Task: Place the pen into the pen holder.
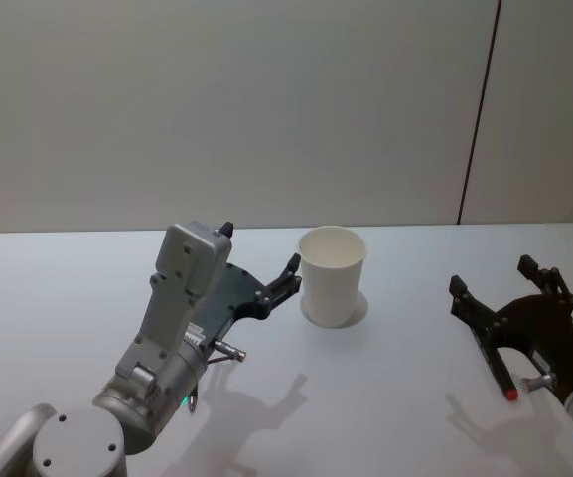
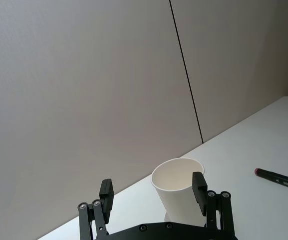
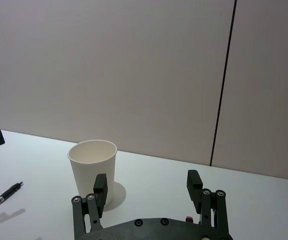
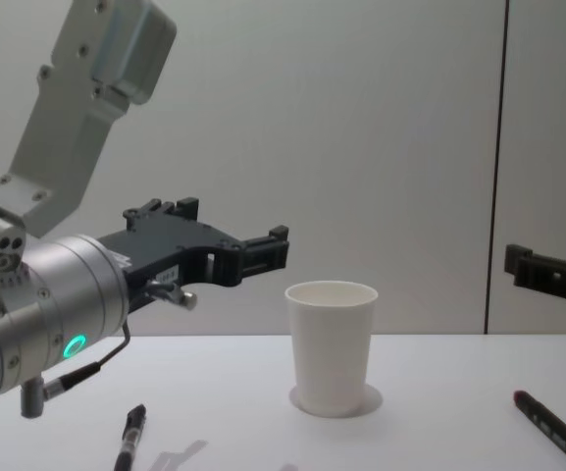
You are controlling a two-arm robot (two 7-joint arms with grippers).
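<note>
- Left gripper [image 1: 261, 247]: fingers spread wide and empty, raised above the table [image 1: 68, 298] at 9 o'clock of the pen holder [image 1: 332, 275]. In the chest view the left gripper [image 4: 263, 250] sits slightly higher than the cup's rim. In the head view the nearer fingertip [image 1: 293, 264] lies just beside the rim; contact cannot be judged.
- Left wrist view: the left gripper [image 2: 152, 184] frames the pen holder [image 2: 176, 196], which stands farther off between the two fingers.
- Right gripper [image 1: 493, 276]: fingers likewise apart and holding nothing, at 3 to 4 o'clock of the pen holder and well apart from it. It enters the chest view at the right edge [image 4: 530, 265].
- Right wrist view: the right gripper [image 3: 147, 180] points across the table, with the pen holder [image 3: 93, 167] beyond its one finger.
- Red-ended pen [image 1: 500, 370]: dark barrel lying flat on the table beneath the right gripper, at 4 o'clock of the pen holder. It is also seen from the left wrist [image 2: 278, 179] and from the chest [image 4: 555, 430].
- Second pen [image 4: 130, 439]: dark, lying flat below the left arm, at 7 to 8 o'clock of the pen holder. It is also seen from the right wrist [image 3: 1, 197].
- Pen holder [image 4: 331, 345]: a white paper cup standing upright near the table's middle; nothing projects above its rim.
- Wall [image 1: 266, 99]: plain and pale, with one dark vertical seam at 1 o'clock of the cup.
</note>
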